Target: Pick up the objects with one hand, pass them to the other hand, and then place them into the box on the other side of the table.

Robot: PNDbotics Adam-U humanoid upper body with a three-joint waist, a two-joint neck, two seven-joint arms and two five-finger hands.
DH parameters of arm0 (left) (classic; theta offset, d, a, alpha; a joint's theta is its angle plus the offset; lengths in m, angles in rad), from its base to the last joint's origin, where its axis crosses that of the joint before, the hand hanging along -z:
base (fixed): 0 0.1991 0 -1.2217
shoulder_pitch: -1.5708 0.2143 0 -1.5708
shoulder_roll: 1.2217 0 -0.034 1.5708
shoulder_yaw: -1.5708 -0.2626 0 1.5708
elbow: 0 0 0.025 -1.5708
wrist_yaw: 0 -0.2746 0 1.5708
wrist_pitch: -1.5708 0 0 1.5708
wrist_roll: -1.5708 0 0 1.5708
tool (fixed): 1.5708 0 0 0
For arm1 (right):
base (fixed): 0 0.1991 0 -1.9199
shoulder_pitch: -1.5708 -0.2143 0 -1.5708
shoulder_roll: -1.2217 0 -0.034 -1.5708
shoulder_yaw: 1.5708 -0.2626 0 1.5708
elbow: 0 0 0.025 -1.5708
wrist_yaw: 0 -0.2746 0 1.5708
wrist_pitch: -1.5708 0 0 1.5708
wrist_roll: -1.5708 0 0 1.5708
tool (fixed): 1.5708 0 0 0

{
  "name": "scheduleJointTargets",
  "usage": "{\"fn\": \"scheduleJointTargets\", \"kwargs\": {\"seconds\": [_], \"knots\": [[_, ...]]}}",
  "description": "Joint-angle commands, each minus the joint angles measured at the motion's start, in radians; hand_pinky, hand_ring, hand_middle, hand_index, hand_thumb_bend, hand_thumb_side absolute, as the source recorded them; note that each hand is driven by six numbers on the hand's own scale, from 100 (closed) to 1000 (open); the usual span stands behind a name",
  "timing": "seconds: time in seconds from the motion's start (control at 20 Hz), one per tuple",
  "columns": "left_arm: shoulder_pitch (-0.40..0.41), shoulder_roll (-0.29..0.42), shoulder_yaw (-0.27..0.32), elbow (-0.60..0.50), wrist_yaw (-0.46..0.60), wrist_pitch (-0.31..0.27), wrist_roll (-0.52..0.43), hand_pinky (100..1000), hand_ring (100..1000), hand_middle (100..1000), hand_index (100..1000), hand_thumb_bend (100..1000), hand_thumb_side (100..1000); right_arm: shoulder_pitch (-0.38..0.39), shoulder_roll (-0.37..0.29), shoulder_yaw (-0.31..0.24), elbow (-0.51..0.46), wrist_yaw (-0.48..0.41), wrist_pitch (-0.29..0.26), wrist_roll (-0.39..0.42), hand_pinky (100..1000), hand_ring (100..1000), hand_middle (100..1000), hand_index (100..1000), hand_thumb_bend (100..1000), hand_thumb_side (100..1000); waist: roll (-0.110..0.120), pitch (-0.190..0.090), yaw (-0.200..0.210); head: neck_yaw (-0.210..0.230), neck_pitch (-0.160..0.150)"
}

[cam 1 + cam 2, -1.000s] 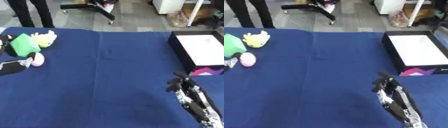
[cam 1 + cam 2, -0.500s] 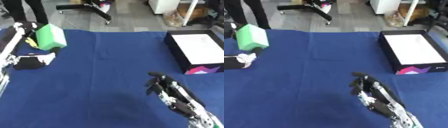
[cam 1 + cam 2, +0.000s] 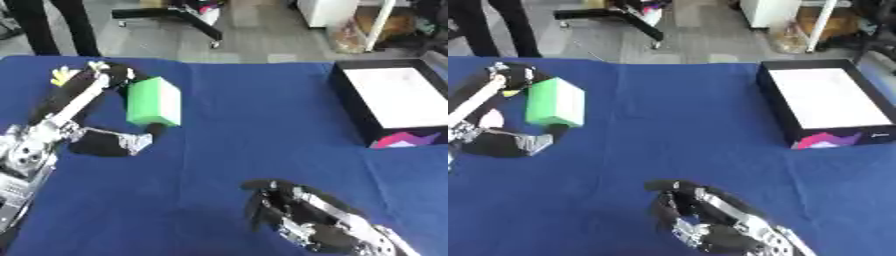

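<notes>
- The left hand [image 3: 105,142] holds the bright green rectangular block [image 3: 154,101] above the blue-clothed bench [image 3: 254,150]: 1 dark finger lies over the block's far top edge and the thumb presses at its lower end, so the fingers are closed on it.
- The block's long axis runs from the far fingers down toward the thumb, roughly away-to-near, tilted slightly.
- The right hand [image 3: 702,215] sits low at the near edge, well apart from the block, fingers curled forward and holding nothing.
- From the right fingers, the block lies up and to the left; the black open box with white floor [image 3: 352,102] lies up and to the right.
- The handover likely needs both hands to meet between them, the right fingers spreading first.
</notes>
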Motion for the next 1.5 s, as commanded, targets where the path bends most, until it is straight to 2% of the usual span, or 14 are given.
{"fn": "scheduleJointTargets", "kwargs": {"seconds": [0.05,0.2,0.4,0.75,1.0,1.2,1.5], "knots": [[-0.021,0.030,-0.018,-0.001,0.005,-0.005,-0.021,538,394,280,558,100,144,-0.018,-0.029,-0.017,-0.010,-0.061,0.028,0.032,661,548,604,919,100,564,0.001,-0.009,-0.001,0.003,0.004],[-0.018,0.032,-0.032,0.009,0.006,-0.007,-0.034,538,396,282,560,100,142,-0.025,-0.041,-0.038,-0.022,-0.079,0.055,0.035,658,542,599,934,100,553,0.000,-0.010,-0.003,0.005,0.006],[-0.018,0.037,-0.050,0.019,0.019,-0.008,-0.049,537,397,283,561,100,142,-0.036,-0.060,-0.069,-0.046,-0.014,0.077,0.032,656,539,597,960,100,521,0.001,-0.011,-0.007,0.005,0.008],[-0.015,0.041,-0.064,0.023,0.033,-0.005,-0.062,533,397,284,560,100,139,-0.053,-0.084,-0.113,-0.089,0.117,0.104,-0.021,652,537,597,976,100,606,0.001,-0.012,-0.012,-0.023,0.004],[-0.011,0.042,-0.065,0.016,0.044,-0.002,-0.061,527,396,284,559,100,135,-0.077,-0.084,-0.111,-0.090,0.200,0.129,-0.076,647,535,598,975,100,598,0.001,-0.013,-0.014,-0.037,0.002],[-0.018,0.055,-0.076,0.012,0.056,0.002,-0.067,531,399,288,563,100,136,-0.106,-0.078,-0.097,-0.066,0.275,0.149,-0.108,650,541,605,977,104,554,0.001,-0.014,-0.015,-0.037,0.003],[-0.034,0.072,-0.080,0.007,0.060,0.012,-0.065,535,400,289,565,100,136,-0.142,-0.058,-0.092,-0.024,0.381,0.139,-0.177,653,542,609,982,100,518,0.002,-0.014,-0.015,-0.030,0.006]]}}
